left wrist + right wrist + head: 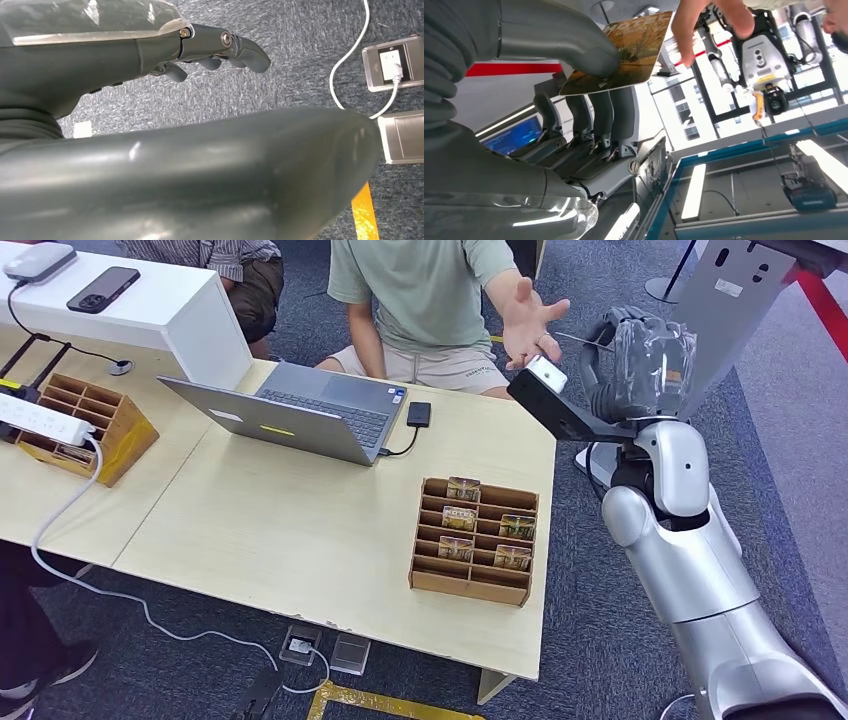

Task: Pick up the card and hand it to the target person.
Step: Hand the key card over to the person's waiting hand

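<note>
A card (624, 50) sits pinched between the right hand's (589, 95) thumb and fingers, raised off the table's right edge. A person's open hand (528, 318) reaches close. Releasing before they grip could drop it. The left hand (210, 52) hangs empty, fingers loosely curled.

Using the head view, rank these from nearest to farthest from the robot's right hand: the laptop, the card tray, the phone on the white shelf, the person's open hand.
From the right hand:
1. Person's open hand, just beside it, reaching toward the card it holds.
2. Card tray, on the table's near right part.
3. Laptop, mid-table, farther left.
4. Phone, on the white shelf at far left.
</note>
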`<state>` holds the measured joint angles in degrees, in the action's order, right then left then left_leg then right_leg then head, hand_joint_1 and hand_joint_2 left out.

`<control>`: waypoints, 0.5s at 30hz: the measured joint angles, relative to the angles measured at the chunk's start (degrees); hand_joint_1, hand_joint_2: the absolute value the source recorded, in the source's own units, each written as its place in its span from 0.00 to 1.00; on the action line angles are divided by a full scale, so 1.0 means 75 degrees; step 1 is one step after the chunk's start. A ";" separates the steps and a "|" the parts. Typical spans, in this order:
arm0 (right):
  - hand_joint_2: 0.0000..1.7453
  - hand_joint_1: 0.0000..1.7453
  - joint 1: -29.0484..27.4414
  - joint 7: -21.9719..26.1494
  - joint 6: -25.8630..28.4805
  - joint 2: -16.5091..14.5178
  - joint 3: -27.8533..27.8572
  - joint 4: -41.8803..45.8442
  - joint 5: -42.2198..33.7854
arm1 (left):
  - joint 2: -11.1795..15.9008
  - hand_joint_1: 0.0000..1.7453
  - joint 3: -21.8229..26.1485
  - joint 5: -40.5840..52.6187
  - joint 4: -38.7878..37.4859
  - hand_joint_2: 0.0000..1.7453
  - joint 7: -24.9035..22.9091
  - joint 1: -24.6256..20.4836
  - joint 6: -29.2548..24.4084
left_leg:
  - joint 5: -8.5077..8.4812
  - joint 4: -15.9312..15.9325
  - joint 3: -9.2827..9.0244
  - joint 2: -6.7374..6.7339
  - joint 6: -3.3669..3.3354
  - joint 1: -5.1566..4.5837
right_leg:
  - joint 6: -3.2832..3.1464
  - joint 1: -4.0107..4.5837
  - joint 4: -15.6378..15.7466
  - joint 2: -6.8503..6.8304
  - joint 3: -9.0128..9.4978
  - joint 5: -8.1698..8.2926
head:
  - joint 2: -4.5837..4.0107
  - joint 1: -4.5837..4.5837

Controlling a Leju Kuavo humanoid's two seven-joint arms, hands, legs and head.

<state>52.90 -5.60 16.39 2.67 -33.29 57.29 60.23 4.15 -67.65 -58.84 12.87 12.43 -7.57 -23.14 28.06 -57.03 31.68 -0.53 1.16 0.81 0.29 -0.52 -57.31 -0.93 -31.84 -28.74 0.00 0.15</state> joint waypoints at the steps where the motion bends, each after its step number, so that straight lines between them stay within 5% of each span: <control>1: 1.00 0.73 0.0054 -0.0001 0.0023 -0.0023 0.0004 -0.0194 0.0018 | -0.0003 0.00 0.0000 0.0003 0.0000 0.00 -0.0001 0.0000 0.0001 | 0.0000 0.0000 0.0000 0.0000 0.0000 0.0000 | 0.0000 0.0000 0.0000 0.0000 0.0000 0.0000 | 0.0000 0.0001; 9: 1.00 0.73 0.0305 0.0086 0.0135 -0.0216 0.0012 -0.1403 0.0039 | -0.0026 0.00 0.0000 0.0012 0.0000 0.00 -0.0017 -0.0002 0.0001 | 0.0000 0.0000 -0.0001 0.0000 0.0000 0.0000 | 0.0000 0.0000 0.0000 0.0000 -0.0001 0.0000 | 0.0000 0.0001; 13: 1.00 0.05 0.0325 0.0134 0.0167 -0.0303 0.0012 -0.1746 0.0027 | -0.0031 0.00 0.0000 0.0012 0.0000 0.00 -0.0015 -0.0001 -0.0011 | 0.0000 0.0000 -0.0001 0.0000 0.0000 0.0000 | 0.0000 0.0000 0.0000 0.0000 -0.0001 0.0000 | 0.0000 -0.0001; 15: 1.00 0.00 0.0329 0.0188 0.0170 -0.0345 0.0012 -0.1882 -0.0017 | -0.0031 0.00 0.0000 0.0012 0.0000 0.00 -0.0014 -0.0001 -0.0014 | 0.0000 0.0000 0.0000 0.0000 0.0000 0.0000 | 0.0000 0.0000 0.0000 0.0000 -0.0002 0.0000 | 0.0000 0.0000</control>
<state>55.37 -4.19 17.66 0.08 -33.20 43.17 60.11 3.91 -67.65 -58.75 12.87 12.33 -7.58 -23.24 28.06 -57.03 31.68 -0.53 1.16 0.81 0.29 -0.52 -57.31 -0.93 -31.85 -28.74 0.00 0.15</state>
